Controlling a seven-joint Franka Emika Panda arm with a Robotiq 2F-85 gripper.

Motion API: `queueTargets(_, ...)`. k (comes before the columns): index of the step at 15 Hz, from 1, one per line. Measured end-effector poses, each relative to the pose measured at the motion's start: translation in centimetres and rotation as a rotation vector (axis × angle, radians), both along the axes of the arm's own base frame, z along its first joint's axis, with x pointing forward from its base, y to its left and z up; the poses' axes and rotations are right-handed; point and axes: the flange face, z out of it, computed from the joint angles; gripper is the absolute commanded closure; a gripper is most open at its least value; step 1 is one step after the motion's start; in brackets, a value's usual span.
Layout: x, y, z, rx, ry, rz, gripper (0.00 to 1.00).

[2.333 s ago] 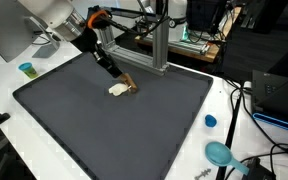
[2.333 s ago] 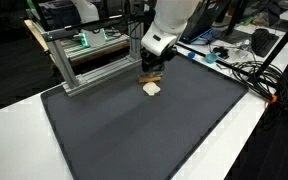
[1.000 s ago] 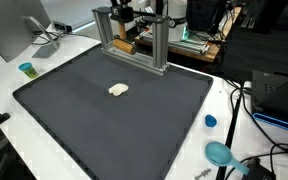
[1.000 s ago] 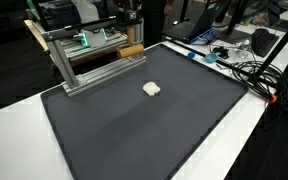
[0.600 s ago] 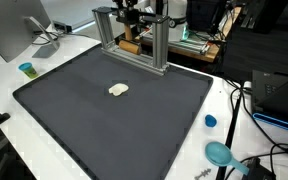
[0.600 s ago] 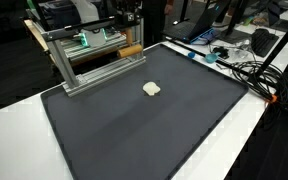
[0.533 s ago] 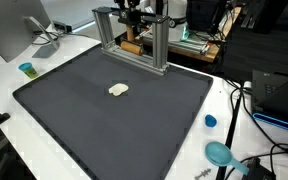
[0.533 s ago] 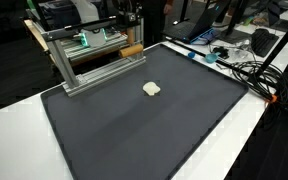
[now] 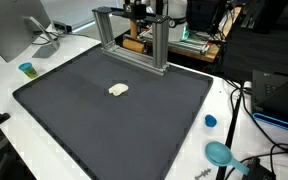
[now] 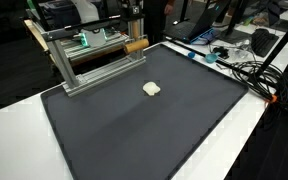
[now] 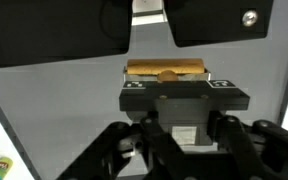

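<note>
My gripper (image 11: 169, 84) is shut on a light brown wooden roller (image 11: 156, 69), which lies crosswise beyond the jaws, its black holder between them, in the wrist view. In both exterior views the roller (image 9: 134, 43) (image 10: 134, 45) hangs at the metal frame (image 9: 165, 45) (image 10: 84, 42). The gripper above it is mostly hidden among dark equipment. A small white piece (image 9: 118, 89) (image 10: 152, 89) lies alone on the dark mat (image 9: 84, 120), apart from the gripper.
The metal frame stands on the mat's far edge. A teal cup (image 9: 26, 69) and a monitor (image 9: 9, 30) stand on one side of the mat. A blue cap (image 9: 210, 121), a teal scoop (image 9: 219, 153) and cables (image 10: 249, 70) lie off the mat.
The gripper was down on the mat beside the white piece with the roller. It has lifted away and carried the roller to the frame, drifting slightly sideways in the last second.
</note>
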Motion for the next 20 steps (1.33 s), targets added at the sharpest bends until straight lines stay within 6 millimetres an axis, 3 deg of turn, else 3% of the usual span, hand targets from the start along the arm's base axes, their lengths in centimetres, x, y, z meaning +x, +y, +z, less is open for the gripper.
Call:
queueTargets(7, -1.9, -0.2, 1.3, -0.017, 0.038, 0.002, 0.78)
queueTargets(17, -6.1, -0.4, -1.1, -0.049, 0.086, 0.014, 0.78)
queueTargets(18, -6.6, -0.4, -1.3, -0.053, 0.091, 0.018, 0.28)
queueTargets(20, -7.3, -0.5, -1.3, -0.055, 0.098, 0.021, 0.21)
